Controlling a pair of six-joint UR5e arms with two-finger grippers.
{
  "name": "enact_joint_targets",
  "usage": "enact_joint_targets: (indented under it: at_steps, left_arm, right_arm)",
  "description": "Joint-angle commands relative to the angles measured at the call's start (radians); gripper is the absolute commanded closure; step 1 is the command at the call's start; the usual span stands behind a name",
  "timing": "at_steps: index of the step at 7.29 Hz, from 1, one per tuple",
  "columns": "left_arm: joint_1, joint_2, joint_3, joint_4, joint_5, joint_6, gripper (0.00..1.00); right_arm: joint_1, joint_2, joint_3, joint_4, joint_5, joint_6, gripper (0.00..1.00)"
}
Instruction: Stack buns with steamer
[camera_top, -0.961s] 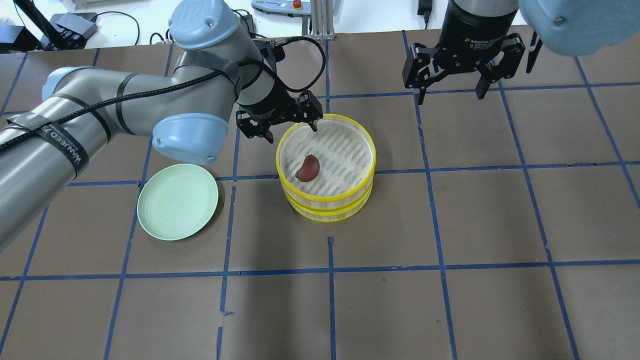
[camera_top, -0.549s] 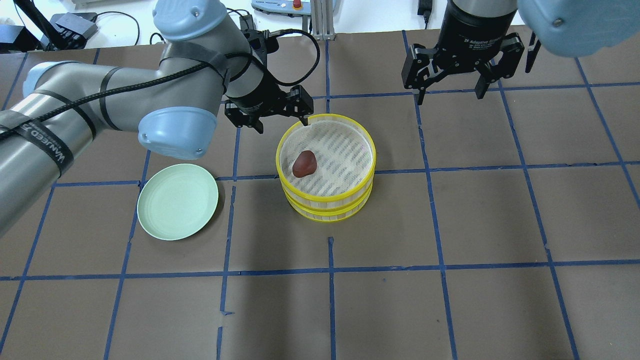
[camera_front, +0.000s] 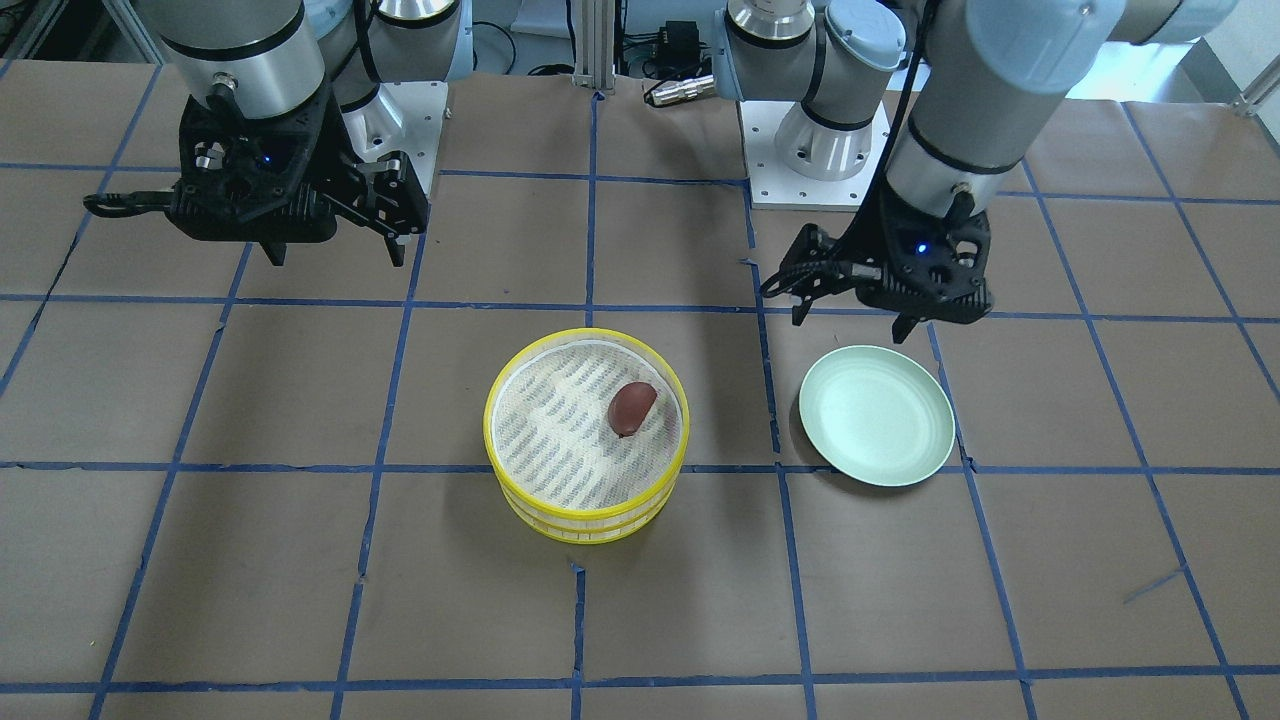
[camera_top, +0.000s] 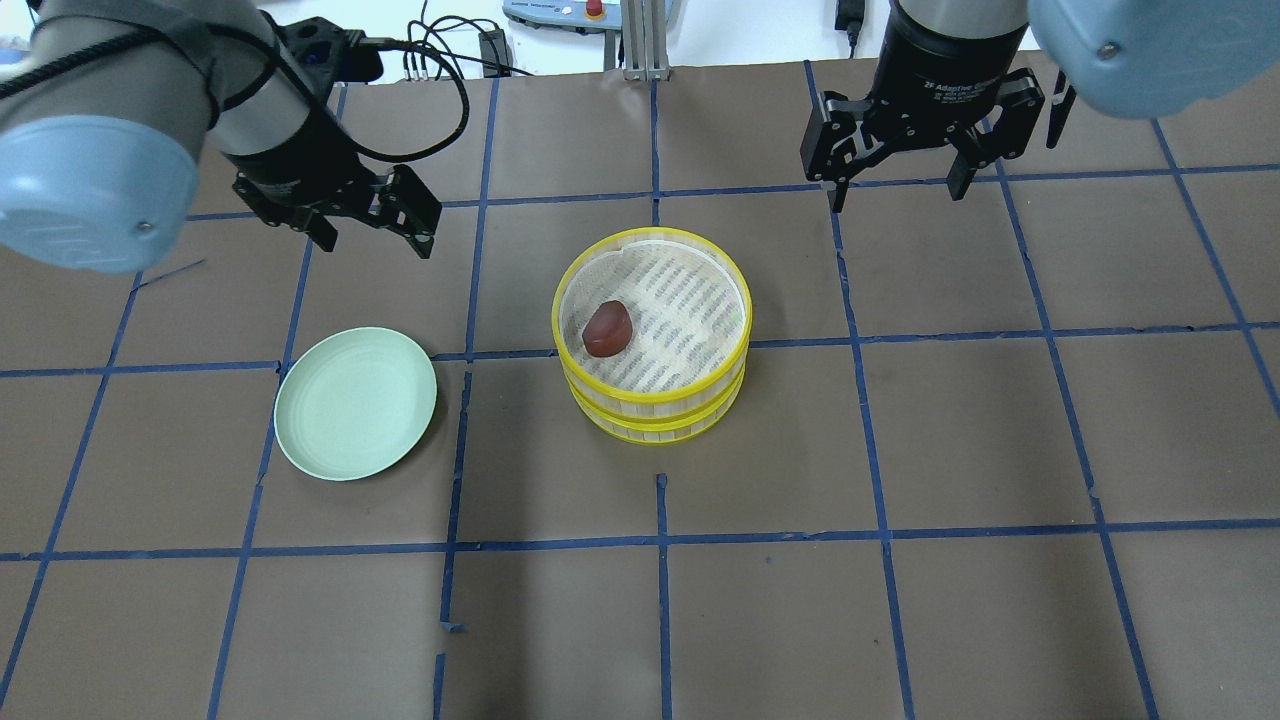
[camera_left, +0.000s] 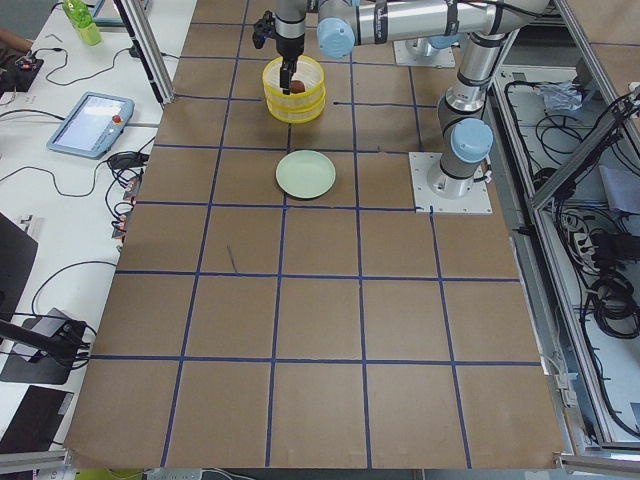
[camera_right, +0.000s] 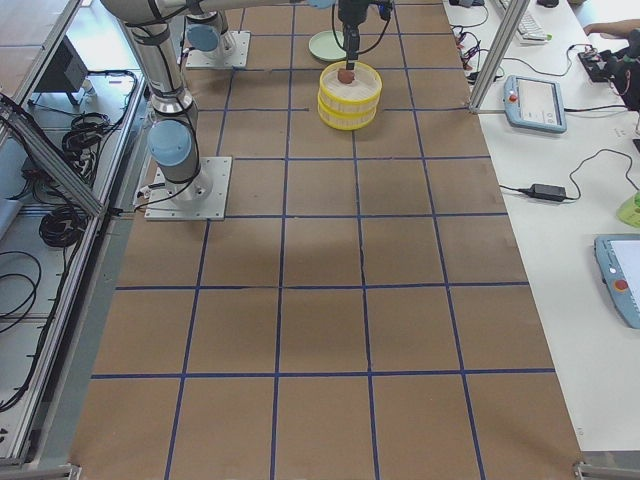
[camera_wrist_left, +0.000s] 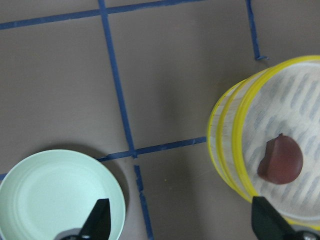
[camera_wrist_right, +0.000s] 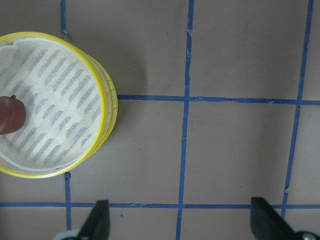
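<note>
The yellow two-tier steamer (camera_top: 655, 415) stands at the table's middle. A dark reddish-brown bun (camera_top: 607, 329) lies on the white liner of its top tier, left of centre; it also shows in the front view (camera_front: 631, 407) and the left wrist view (camera_wrist_left: 281, 160). The white bun is hidden or out of view. My left gripper (camera_top: 375, 240) is open and empty, above the table behind the plate and well left of the steamer. My right gripper (camera_top: 897, 195) is open and empty, above the table behind and right of the steamer.
An empty pale green plate (camera_top: 355, 403) lies left of the steamer, with a gap between them. Blue tape lines cross the brown table cover. Cables and equipment lie beyond the table's far edge.
My left gripper has pulled away from the steamer's far left rim, moving left. The dark bun has shifted slightly and settled on the liner. The right arm has not moved.
</note>
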Motion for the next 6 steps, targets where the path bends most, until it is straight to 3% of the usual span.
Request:
enact_joint_targets:
  at_steps: [1,6]
  left_arm:
    - [0.007,0.049,0.053,-0.157,0.068,0.011,0.00]
    - [0.008,0.052,0.029,-0.151,0.062,0.014,0.00]
  right_arm:
    - [0.000,0.000,0.001,0.001,0.000,0.001,0.00]
    - [-0.003,0.000,0.001,-0.001,-0.001,0.001,0.00]
